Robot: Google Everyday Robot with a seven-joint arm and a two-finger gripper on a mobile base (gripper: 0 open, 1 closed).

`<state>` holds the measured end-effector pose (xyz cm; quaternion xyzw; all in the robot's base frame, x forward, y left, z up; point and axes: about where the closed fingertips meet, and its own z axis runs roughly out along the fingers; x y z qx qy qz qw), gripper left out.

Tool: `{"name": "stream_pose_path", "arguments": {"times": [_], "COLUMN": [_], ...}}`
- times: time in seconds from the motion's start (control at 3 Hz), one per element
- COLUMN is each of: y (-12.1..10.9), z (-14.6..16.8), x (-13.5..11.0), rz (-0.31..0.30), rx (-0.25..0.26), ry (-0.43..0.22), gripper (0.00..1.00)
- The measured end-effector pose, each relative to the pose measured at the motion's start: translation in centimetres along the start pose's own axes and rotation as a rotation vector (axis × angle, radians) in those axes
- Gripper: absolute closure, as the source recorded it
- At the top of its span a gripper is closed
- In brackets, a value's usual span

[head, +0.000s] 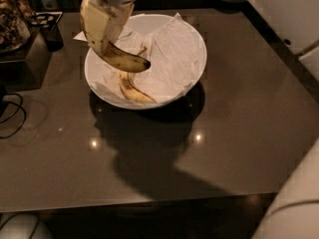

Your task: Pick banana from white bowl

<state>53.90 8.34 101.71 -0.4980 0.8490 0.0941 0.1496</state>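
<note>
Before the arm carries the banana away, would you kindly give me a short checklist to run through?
1. Gripper shut on the banana: ok.
2. Banana lifted above the white bowl: ok, over its left side.
3. Thinner banana left on the paper lining: ok.
4. Grip firm enough for travel: cannot tell; held near one end.
5. Bowl resting on the table: ok.

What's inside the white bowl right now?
Inside the white bowl: crumpled white paper with a thinner banana lying on it. The claw, over the bowl's left rim, grips the plumper banana; together they hide part of the interior there.
</note>
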Motion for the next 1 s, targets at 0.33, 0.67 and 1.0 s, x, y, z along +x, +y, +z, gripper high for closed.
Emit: {"name": "stream_pose_path", "arguments": {"times": [0.33, 0.67, 1.0], "y": [1.8, 4.3, 4.4], "z": [0.4, 0.9, 1.4], "x": [1.6, 4.1, 4.3], "rz": [0.034, 0.1, 0.102], "rx": [-0.033, -0.09, -0.095], "ry": [0.002, -0.017, -0.011], "gripper": [1.0, 1.0, 1.0]}}
